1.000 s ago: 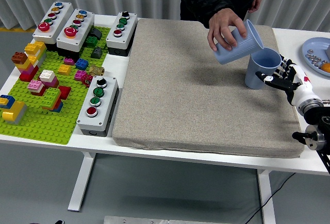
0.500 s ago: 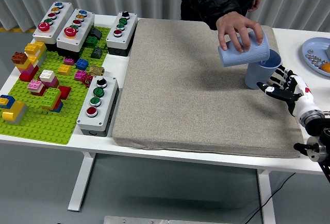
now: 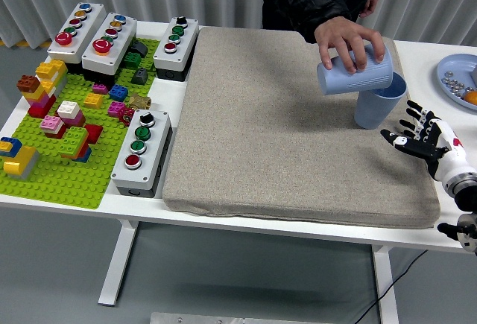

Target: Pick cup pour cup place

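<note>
A person's hand point(image 3: 349, 41) at the far side holds a light blue cup point(image 3: 353, 74) tipped on its side, its mouth over a second light blue cup point(image 3: 378, 103) that stands upright on the grey mat point(image 3: 283, 130). My right hand point(image 3: 419, 135) hovers at the mat's right edge, below and to the right of the upright cup. Its fingers are spread, hold nothing and do not touch the cup. My left arm is out of sight.
A green brick baseplate point(image 3: 52, 171) with several coloured bricks lies at the left. Several button boxes point(image 3: 140, 153) stand around it. A blue plate point(image 3: 452, 78) with small items sits at the far right edge.
My right hand has drawn back from the upright cup toward the near right. The person has tipped their cup further, to horizontal, over the upright cup.
</note>
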Robot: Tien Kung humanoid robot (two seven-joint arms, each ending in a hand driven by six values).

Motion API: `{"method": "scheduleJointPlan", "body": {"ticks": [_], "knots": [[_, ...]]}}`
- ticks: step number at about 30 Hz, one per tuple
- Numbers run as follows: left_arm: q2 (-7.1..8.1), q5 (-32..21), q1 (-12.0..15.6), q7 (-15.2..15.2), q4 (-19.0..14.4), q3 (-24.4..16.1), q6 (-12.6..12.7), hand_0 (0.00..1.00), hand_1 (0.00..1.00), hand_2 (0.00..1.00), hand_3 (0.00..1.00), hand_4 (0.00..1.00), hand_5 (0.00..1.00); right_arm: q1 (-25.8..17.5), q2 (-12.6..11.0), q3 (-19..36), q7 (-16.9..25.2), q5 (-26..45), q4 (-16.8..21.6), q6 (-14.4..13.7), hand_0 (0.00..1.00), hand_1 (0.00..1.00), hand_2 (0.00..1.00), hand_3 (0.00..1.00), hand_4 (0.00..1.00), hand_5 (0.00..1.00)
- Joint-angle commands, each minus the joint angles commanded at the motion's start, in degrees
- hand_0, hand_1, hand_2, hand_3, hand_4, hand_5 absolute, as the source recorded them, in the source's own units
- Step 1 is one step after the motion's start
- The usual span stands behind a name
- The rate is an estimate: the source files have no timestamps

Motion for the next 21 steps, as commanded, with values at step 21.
{"method": "scheduleJointPlan", "body": {"ticks": [21], "knots": [[0.28, -0.45, -0.7, -0.09, 0.0, 0.44, -0.03, 0.784, 0.786, 0.85, 0.728, 0.508, 0.979, 9.47, -3.06, 9.36, 2.63, -0.15, 0.8, -2.16, 0.928, 0.858, 0.886, 0.868, 0.845, 0.253]]}}
